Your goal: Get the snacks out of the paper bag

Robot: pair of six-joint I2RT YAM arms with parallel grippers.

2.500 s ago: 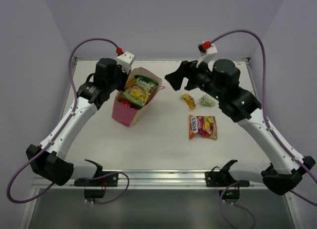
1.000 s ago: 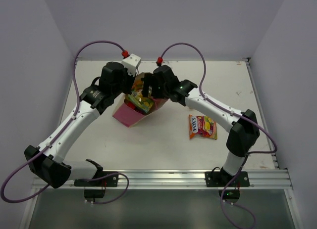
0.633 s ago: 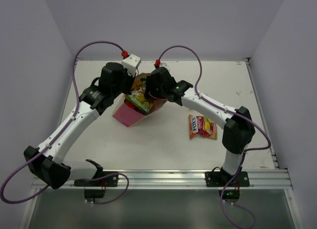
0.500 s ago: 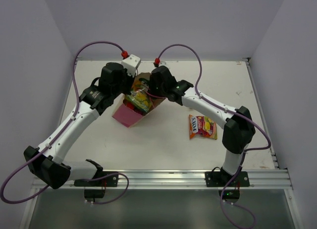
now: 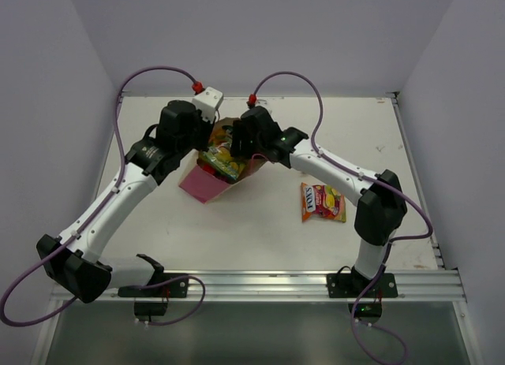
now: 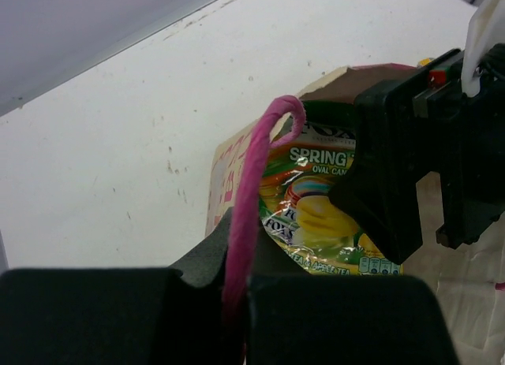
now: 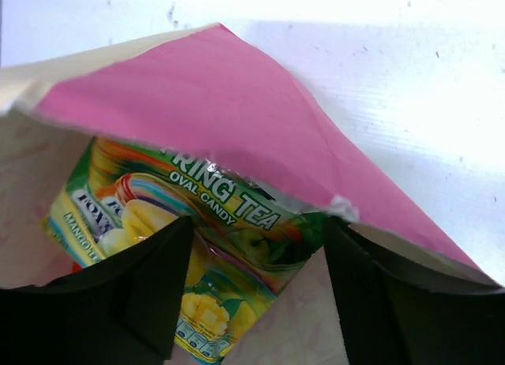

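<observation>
The pink paper bag (image 5: 203, 185) leans on the table with its mouth open. A green snack packet (image 5: 222, 157) labelled oval candy fills that mouth. My left gripper (image 6: 237, 296) is shut on the bag's pink cord handle (image 6: 251, 191) at the left rim. My right gripper (image 7: 256, 280) reaches into the mouth from the right. It is open, and the corner of the green packet (image 7: 229, 232) lies between its fingers (image 7: 118, 296). The bag's pink wall (image 7: 221, 105) rises beyond them. A red-yellow packet (image 5: 322, 202) lies flat on the table to the right.
Both wrists crowd together over the bag (image 5: 229, 132), the right arm's forearm (image 5: 331, 166) stretching across the middle of the table. The table's back edge (image 5: 316, 97) meets the purple wall. A metal rail (image 5: 260, 284) runs along the near edge.
The right arm swung from the table's right side over to the bag and pushed its fingers into the mouth. The left gripper kept its hold on the handle.
</observation>
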